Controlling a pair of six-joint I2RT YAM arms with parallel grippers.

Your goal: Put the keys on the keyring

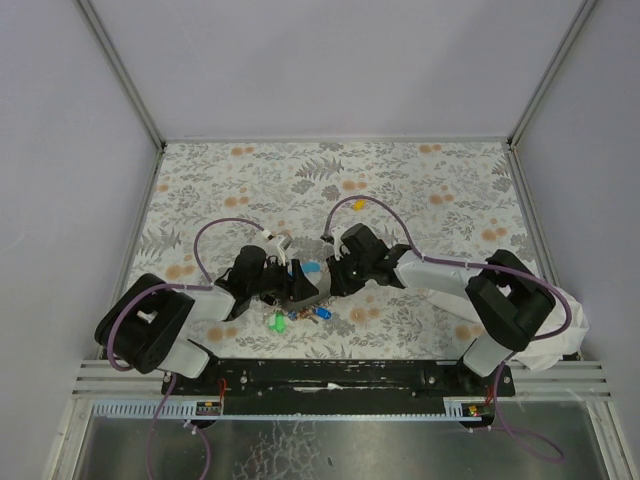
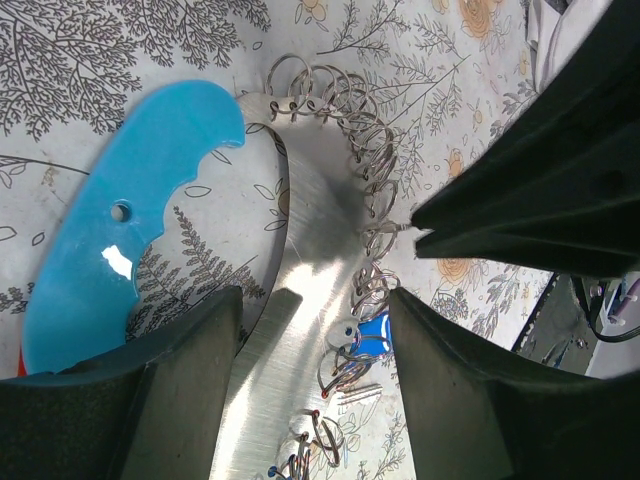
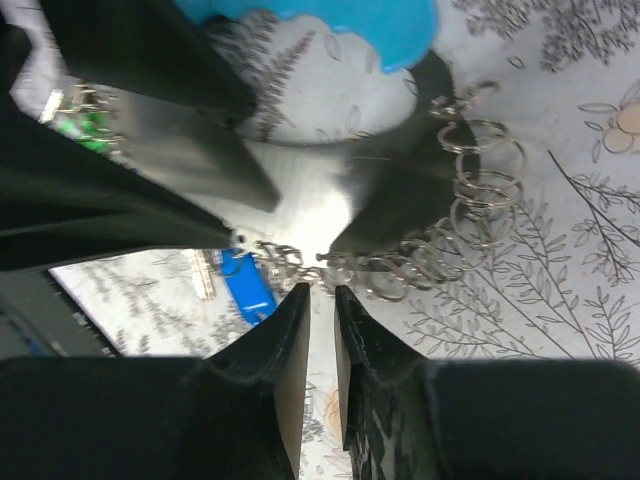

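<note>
A curved shiny metal strip [image 2: 315, 240] with a light-blue handle [image 2: 130, 250] lies on the table, with several silvery rings [image 2: 365, 130] strung along its edge. My left gripper [image 2: 315, 296] is closed on this strip, one finger on each side. A blue-capped key [image 2: 375, 335] hangs on a ring by its right finger. My right gripper [image 3: 320, 292] is nearly shut and pinches a thin ring [image 3: 320, 260] at the strip's edge. Its tip also shows in the left wrist view [image 2: 415, 224]. In the top view both grippers [image 1: 300, 287] meet above green, red and blue keys [image 1: 300, 315]. A yellow key [image 1: 360, 201] lies apart, farther back.
The table has a floral cover [image 1: 450, 190] and is walled on three sides. A white cloth [image 1: 565, 335] lies by the right arm's base. A green key [image 3: 90, 135] shows behind my left gripper's dark fingers [image 3: 150, 60] in the right wrist view.
</note>
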